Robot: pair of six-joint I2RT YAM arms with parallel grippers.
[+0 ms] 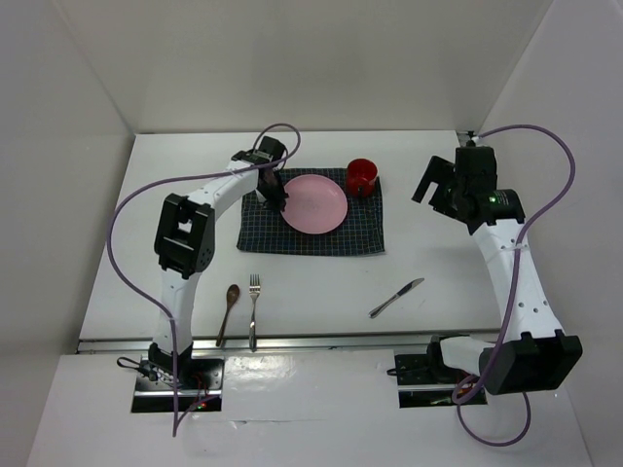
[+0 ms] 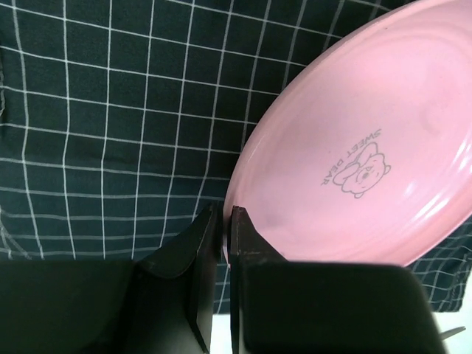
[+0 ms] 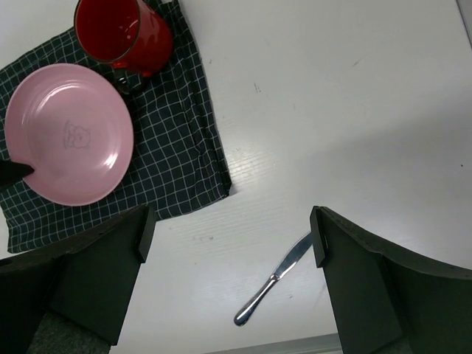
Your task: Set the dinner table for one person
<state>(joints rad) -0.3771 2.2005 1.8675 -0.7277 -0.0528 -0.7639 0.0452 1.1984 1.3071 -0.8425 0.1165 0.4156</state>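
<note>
Pinching rim of pink plate with left pincer, likely to centre it on checked placemat below; right pincer spread wide beyond knife; worktop beneath both.

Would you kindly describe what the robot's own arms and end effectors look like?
Both arms have white links and chunky black joint housings: the left arm and the right arm. A purple cable loops along each. The left end effector and right end effector have flat, matte black fingers. A small green light glows near the right wrist.
</note>
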